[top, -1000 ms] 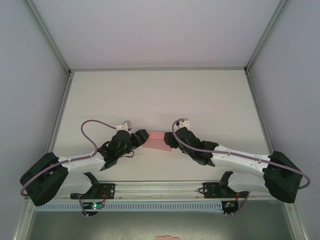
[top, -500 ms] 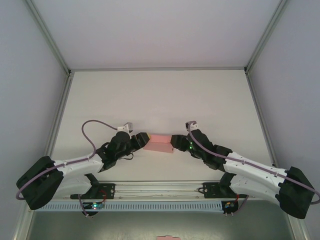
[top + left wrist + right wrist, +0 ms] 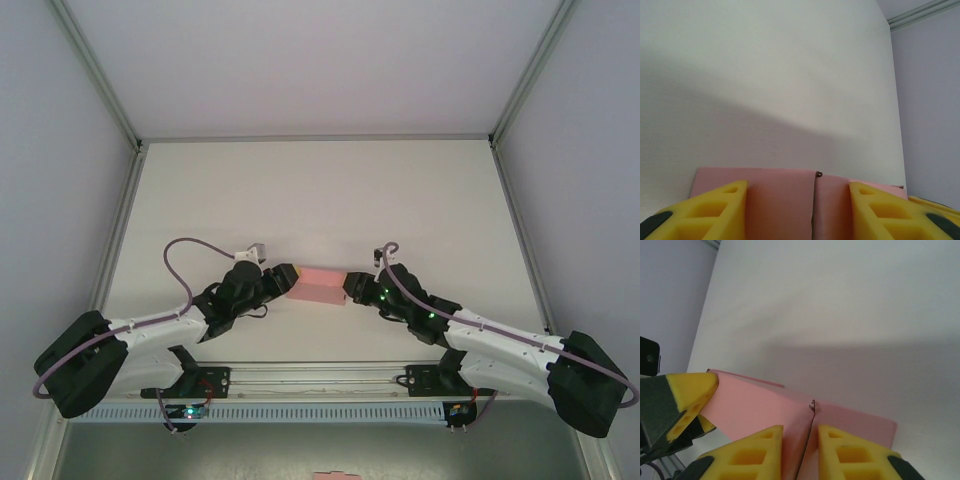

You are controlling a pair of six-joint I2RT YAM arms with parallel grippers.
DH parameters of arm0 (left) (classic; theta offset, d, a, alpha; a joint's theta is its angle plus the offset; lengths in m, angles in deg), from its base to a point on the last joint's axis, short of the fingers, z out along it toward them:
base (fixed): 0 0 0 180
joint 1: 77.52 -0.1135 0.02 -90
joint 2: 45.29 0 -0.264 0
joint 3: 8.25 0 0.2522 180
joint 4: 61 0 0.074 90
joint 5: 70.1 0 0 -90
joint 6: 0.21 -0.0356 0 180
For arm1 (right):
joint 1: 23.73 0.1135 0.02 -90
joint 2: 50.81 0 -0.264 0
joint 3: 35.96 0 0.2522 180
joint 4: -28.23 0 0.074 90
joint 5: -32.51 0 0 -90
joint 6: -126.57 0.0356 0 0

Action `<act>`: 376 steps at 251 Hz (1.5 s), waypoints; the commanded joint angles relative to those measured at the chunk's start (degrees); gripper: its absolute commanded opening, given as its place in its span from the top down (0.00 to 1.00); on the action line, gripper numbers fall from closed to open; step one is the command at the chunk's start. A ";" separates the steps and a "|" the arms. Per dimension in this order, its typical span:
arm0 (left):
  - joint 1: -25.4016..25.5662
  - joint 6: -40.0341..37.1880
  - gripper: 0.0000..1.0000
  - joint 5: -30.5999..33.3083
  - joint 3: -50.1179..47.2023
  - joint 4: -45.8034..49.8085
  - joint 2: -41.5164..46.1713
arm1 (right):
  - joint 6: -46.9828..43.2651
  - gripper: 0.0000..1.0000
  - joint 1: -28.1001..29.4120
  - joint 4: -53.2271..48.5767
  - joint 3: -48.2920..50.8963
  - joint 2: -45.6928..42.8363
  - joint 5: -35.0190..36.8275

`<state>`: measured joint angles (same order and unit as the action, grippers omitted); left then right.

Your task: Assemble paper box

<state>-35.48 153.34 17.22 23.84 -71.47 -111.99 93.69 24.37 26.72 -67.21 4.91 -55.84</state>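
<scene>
A white table top is seen enclosed by pale grey walls that are edged with metal frame strips. A slotted rail is run along the near edge, and below it a small pink scrap is cut off by the frame.

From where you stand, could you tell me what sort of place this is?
Probably a robotics test cell: a white table enclosed by plain panels on aluminium framing, with two arms bolted at its near edge, both at a pink paper box.
</scene>
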 commanded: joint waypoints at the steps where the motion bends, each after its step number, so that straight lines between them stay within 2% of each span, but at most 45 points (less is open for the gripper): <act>1: 0.13 -1.37 0.94 1.69 -1.28 9.05 -2.03 | 3.32 0.87 -0.64 -18.17 8.17 2.94 0.93; 17: 0.15 -1.34 1.00 1.90 -2.07 8.16 -2.21 | 3.23 0.91 -0.68 -18.87 9.77 2.73 1.92; 45: 0.15 -3.86 1.00 0.51 -5.88 0.18 -3.36 | 0.58 0.99 -0.48 -19.14 11.37 3.13 4.69; 64: 0.14 -6.36 1.00 -0.01 -8.33 -5.13 -4.61 | -2.59 1.00 -0.19 -16.72 12.24 3.96 6.59; 93: 0.14 -13.89 1.00 0.92 -8.66 -5.48 -5.00 | -7.43 1.00 0.54 -10.42 12.71 7.00 7.64; 122: 0.15 -18.59 1.00 0.09 -8.74 -6.45 -5.59 | -10.13 1.00 2.62 -10.09 10.83 9.46 11.13; 173: 0.10 -20.08 1.00 -1.49 -8.66 -8.29 -7.33 | -14.45 1.00 6.21 -1.19 11.95 10.84 15.90; 215: 0.14 -20.72 1.00 -4.15 -5.99 -4.38 -5.18 | -18.46 1.00 7.75 -4.87 9.69 7.07 18.98; 231: 0.23 -22.06 0.88 -5.63 -3.48 -0.83 -3.86 | -19.55 1.00 7.73 -7.06 7.22 5.17 17.31; 262: 0.23 -23.29 0.73 -5.28 1.71 5.01 -2.10 | -18.29 0.88 7.62 -9.27 2.14 2.06 15.81; 270: 0.23 -23.40 0.67 -4.70 3.11 6.21 -1.87 | -18.98 0.85 7.54 -9.58 0.83 1.60 15.93; 286: 0.23 -23.51 0.47 -3.02 6.15 9.14 -1.64 | -19.59 0.80 7.17 -10.34 -2.89 1.06 16.53; 297: 0.12 -23.43 0.45 -0.83 8.46 11.60 -1.62 | -19.18 0.74 6.24 -11.09 -4.99 1.16 16.14; 321: 0.04 -24.02 0.24 2.43 14.47 17.40 -2.78 | -19.74 0.60 1.59 -10.98 -8.82 3.21 9.92; 331: -0.03 -24.25 0.19 2.68 16.93 19.60 -3.57 | -20.54 0.60 -0.88 -11.63 -10.66 4.76 6.31; 346: -0.32 -24.53 0.01 4.27 20.40 23.44 -4.39 | -21.56 0.56 -4.20 -12.39 -13.36 6.99 1.96; 365: -1.40 -24.14 0.00 6.98 24.28 29.56 -4.37 | -24.45 0.50 -7.66 -13.57 -17.13 9.05 -3.70; 376: -1.92 -24.75 0.00 8.15 24.91 31.11 -3.23 | -26.54 0.48 -8.19 -14.82 -18.87 9.40 -4.35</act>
<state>-35.91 130.45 19.73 45.00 -51.95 -116.32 72.55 18.75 16.04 -80.94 13.07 -51.38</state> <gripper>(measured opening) 0.997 0.498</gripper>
